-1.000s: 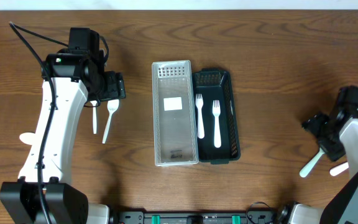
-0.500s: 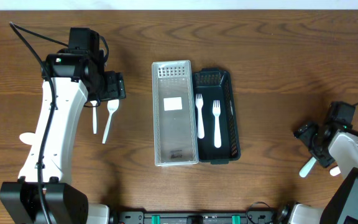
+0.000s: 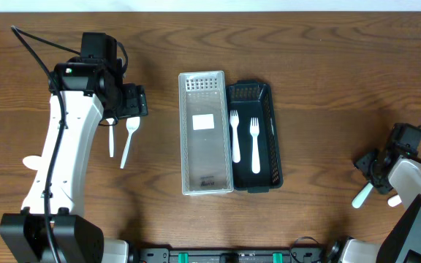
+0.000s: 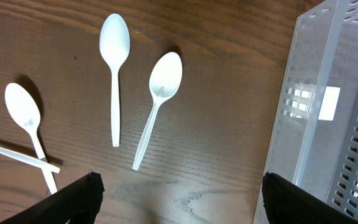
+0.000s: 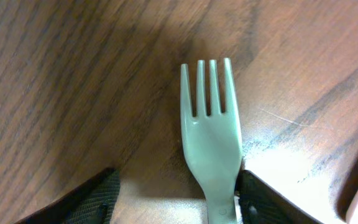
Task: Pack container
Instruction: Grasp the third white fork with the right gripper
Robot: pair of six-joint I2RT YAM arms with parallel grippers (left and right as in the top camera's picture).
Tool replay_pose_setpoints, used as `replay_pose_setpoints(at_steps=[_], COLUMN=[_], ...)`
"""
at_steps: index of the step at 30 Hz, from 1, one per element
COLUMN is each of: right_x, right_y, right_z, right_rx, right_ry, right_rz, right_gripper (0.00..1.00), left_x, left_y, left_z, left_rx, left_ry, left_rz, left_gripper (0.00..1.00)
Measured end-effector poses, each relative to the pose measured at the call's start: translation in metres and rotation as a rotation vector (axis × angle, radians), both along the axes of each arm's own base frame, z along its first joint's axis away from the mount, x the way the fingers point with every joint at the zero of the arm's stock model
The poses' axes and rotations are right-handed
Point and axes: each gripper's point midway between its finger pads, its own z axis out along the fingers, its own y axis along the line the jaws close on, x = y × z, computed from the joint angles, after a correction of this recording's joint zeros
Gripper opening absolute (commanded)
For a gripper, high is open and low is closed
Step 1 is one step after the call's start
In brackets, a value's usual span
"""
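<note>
Step in hand: fork pickup. Right gripper [image 5: 176, 194] is spread, straddling the fork [image 5: 210, 130] flat on the bench [image 5: 55, 74], well right of the black container [image 3: 274, 135]. Next move, likely: pinch the handle, lift, carry over.

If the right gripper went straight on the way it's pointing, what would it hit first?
Probably the white fork lying on the table, between the right gripper's open fingers; depth is unclear.
</note>
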Motion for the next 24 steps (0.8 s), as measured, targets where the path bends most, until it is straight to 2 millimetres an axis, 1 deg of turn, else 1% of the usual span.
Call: replay_pose_setpoints(at_steps=[1,2,11,14,20,22,24], right_x=[0.0,0.001,0.003,0.008,0.009,0.008,0.007], right_y=[0.0,0.0,-0.001,0.0,0.001,0.003,0.009], right_z=[0.0,0.0,0.0,0.003,0.002,0.003,0.004], right_rx=[0.0,0.0,0.002,0.009,0.017,0.026,0.05], right_ry=[-0.001,-0.003,-0.012,-0.032,-0.032,-0.022,-0.006], right_rz=[-0.002,-0.003,0.0,0.004,0.012,0.022,0.046], right_gripper=[0.36,0.32,0.02,0.01,0.01,0.01,0.01], left_x=[0.0,0.0,0.0,0.0,0.0,0.0,0.0], left_y=[0.0,0.0,0.0,0.0,0.0,0.0,0.0], left_z=[0.0,0.0,0.0,0.0,0.0,0.0,0.0], left_rx=[0.0,0.0,0.0,0.0,0.0,0.0,0.0], left_ry=[0.0,0.0,0.0,0.0,0.0,0.0,0.0], left_rz=[0.0,0.0,0.0,0.0,0.0,0.0,0.0], left_gripper=[0.84,0.84,0.84,0.84,0.84,0.84,0.84])
